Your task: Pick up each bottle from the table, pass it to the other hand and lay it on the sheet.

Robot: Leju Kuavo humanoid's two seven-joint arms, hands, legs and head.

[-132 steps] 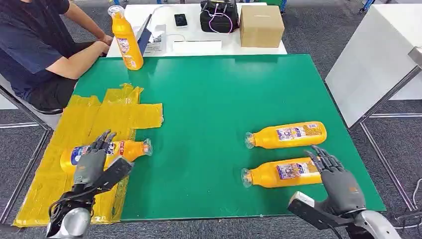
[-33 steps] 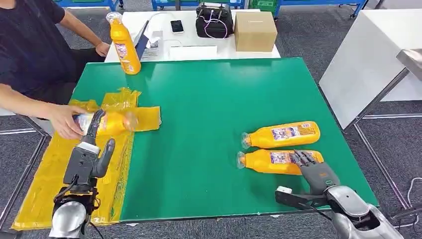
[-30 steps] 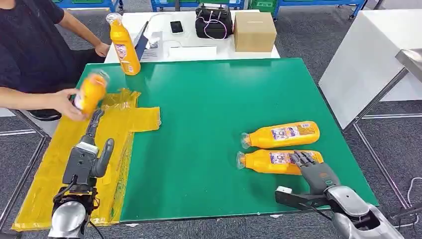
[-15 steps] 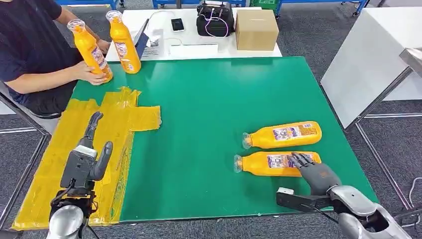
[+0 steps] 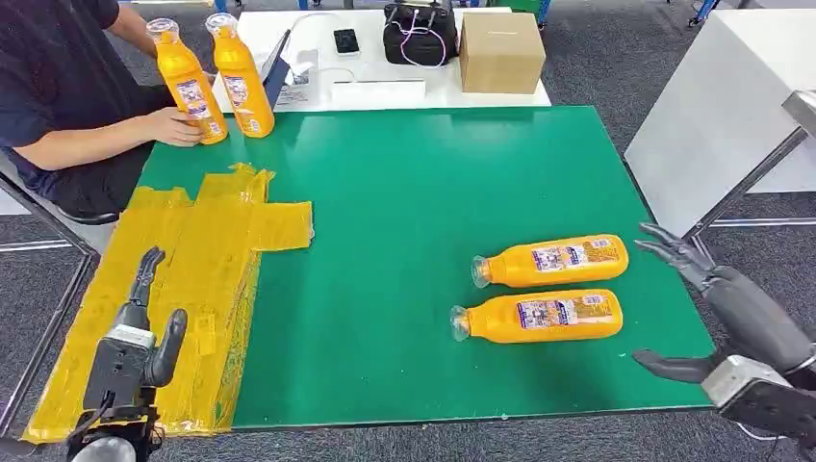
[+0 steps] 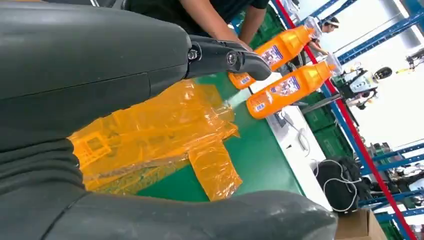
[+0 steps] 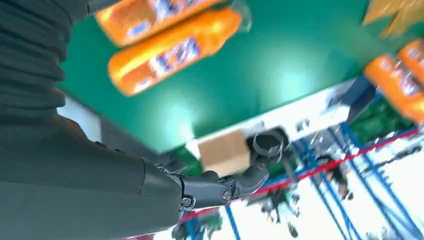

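Note:
Two orange bottles lie on their sides on the green table [image 5: 414,192] at the right: the nearer bottle [image 5: 537,317] and the farther bottle [image 5: 550,261], caps pointing left. My right hand [image 5: 717,289] hovers off the table's right edge, fingers spread, holding nothing. My left hand [image 5: 135,337] is open over the near part of the yellow sheet [image 5: 207,250], which has no bottle on it. Two more orange bottles [image 5: 189,85] [image 5: 242,74] stand upright at the far left corner, a person's hand [image 5: 173,125] on one. The left wrist view shows the sheet [image 6: 150,135] and the standing bottles [image 6: 287,87].
A person in a dark shirt [image 5: 58,87] sits at the far left. Behind the green table a white table [image 5: 385,82] carries a cardboard box [image 5: 500,50], a black bag [image 5: 421,31] and a phone [image 5: 345,40]. A white cabinet [image 5: 722,106] stands to the right.
My right hand has lifted off the nearer lying bottle and drawn back to the right, off the table edge. My left hand has risen higher. The person has stood the taken bottle beside the other upright one.

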